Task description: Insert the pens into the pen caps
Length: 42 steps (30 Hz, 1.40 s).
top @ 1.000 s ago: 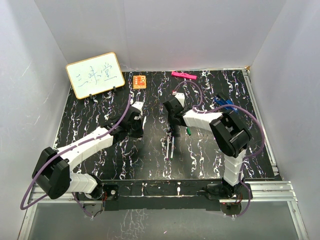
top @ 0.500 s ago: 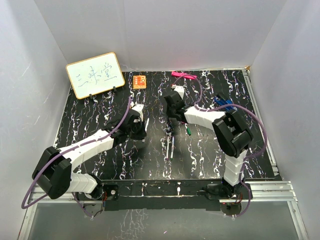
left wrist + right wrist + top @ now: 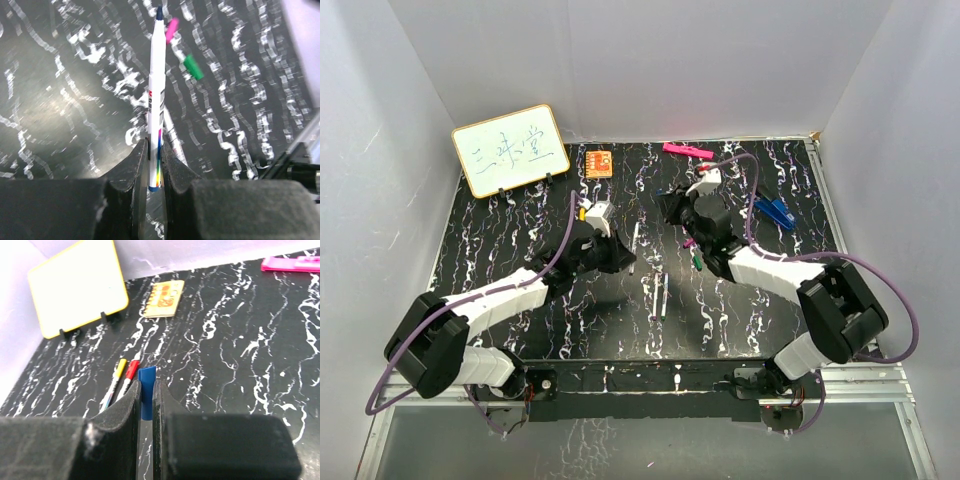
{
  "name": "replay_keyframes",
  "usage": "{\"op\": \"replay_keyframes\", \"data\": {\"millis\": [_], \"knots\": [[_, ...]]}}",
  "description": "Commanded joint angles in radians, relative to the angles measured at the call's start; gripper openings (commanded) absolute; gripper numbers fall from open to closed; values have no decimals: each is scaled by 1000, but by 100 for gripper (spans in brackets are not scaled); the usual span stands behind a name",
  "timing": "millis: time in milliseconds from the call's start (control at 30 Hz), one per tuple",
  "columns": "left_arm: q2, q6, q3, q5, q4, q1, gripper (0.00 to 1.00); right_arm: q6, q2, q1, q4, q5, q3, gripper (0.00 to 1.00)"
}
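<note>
My left gripper (image 3: 154, 150) is shut on the lower end of a white pen (image 3: 155, 75) whose dark blue tip points away; in the top view this gripper (image 3: 626, 262) holds the pen (image 3: 635, 240) above the mat. My right gripper (image 3: 146, 386) is shut on a blue cap (image 3: 146, 382); in the top view it (image 3: 672, 208) is raised, facing the left gripper, a short gap away. A green cap (image 3: 698, 262) and another pen (image 3: 663, 295) lie on the mat between the arms. A yellow-tipped pen (image 3: 119, 369) and a red-tipped pen (image 3: 131, 371) lie side by side.
A whiteboard (image 3: 510, 150) stands at the back left, beside an orange notebook (image 3: 599, 162). A flat pink object (image 3: 687, 150) lies at the back edge. A blue object (image 3: 775, 210) lies at the right. White walls enclose the mat.
The right gripper rose from the mat near the green cap and swung round to face left. The left gripper moved right and up, carrying the pen.
</note>
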Motion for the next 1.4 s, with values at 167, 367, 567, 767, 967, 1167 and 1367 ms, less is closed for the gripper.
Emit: {"op": "replay_keyframes", "data": {"millis": [167, 367, 567, 767, 967, 1167, 1367], "knots": [[42, -124, -18, 168, 351, -9, 0, 38, -87, 1, 451, -106, -147, 0], [45, -128, -1, 167, 348, -21, 0, 88, -105, 2, 503, -101, -179, 0], [45, -129, 11, 160, 355, -24, 0, 103, -109, 2, 506, -111, -184, 0], [45, -127, 19, 154, 362, -25, 0, 105, -109, 1, 490, -115, -187, 0], [72, -120, 34, 146, 351, -25, 0, 110, -110, 2, 479, -124, -187, 0], [73, -118, 36, 141, 354, -25, 0, 109, -107, 2, 466, -137, -187, 0], [63, -110, 39, 137, 351, -26, 0, 106, -93, 2, 459, -136, -188, 0]]}}
